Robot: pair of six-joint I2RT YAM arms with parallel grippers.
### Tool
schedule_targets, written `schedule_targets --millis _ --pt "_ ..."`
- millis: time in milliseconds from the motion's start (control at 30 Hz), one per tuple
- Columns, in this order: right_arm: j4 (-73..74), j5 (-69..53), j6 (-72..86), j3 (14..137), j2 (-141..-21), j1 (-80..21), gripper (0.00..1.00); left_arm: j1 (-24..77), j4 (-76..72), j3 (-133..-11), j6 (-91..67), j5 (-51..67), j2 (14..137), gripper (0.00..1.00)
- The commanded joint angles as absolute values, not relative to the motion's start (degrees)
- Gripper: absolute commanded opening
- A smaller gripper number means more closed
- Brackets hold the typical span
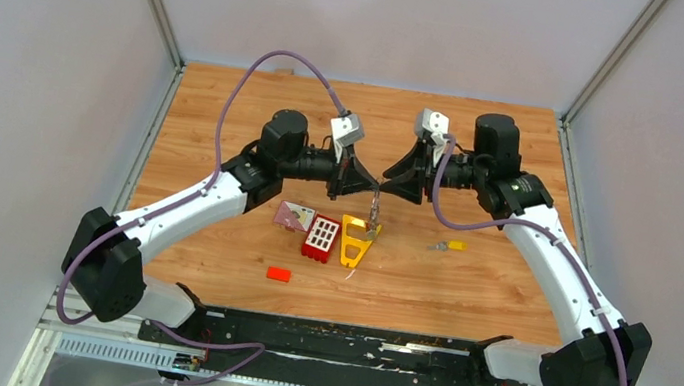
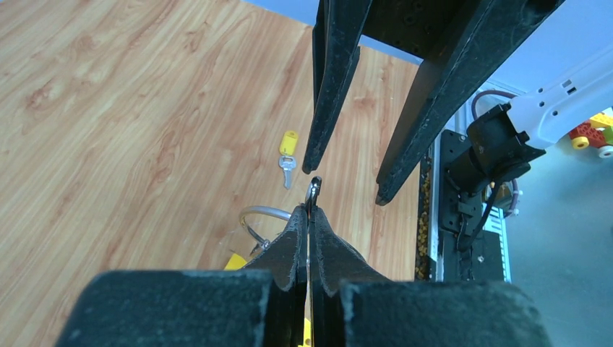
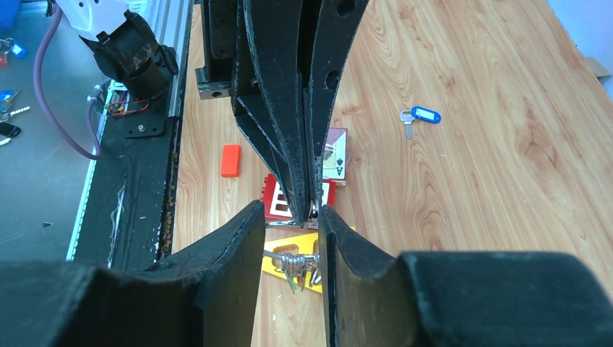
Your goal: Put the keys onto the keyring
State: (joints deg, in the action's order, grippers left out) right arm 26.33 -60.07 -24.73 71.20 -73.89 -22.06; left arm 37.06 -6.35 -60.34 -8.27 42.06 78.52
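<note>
Above the wooden table (image 1: 464, 301), our left gripper (image 2: 309, 215) is pinched tight. Our right gripper (image 3: 291, 213) has its jaws apart, empty, straddling the left's tips. Below lies the yellow triangular plastic frame (image 1: 354, 240). The yellow-headed silver key (image 2: 288, 148) and blue-headed silver key (image 3: 421, 115) lie on the wood, unthreaded. The thin silver wire keyring (image 2: 260, 214) sits in the left pinch. We judge a knock from the right fingers could twist it loose.
</note>
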Motion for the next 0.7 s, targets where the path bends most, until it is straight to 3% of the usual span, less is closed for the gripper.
schedule_targets --millis 0,200,667 --pt "24.0 -60.5 -25.1 70.3 -74.3 -22.3 0.33 37.6 -11.1 -60.2 -10.0 41.7 75.8 0.00" --pt "24.1 -60.4 -25.3 70.3 -74.9 -22.3 0.31 37.8 -11.8 -59.8 -10.2 41.6 75.3 0.00" --pt "24.3 -60.5 -25.4 70.3 -75.7 -22.3 0.13 38.3 -12.3 -59.8 -10.5 41.9 75.4 0.00"
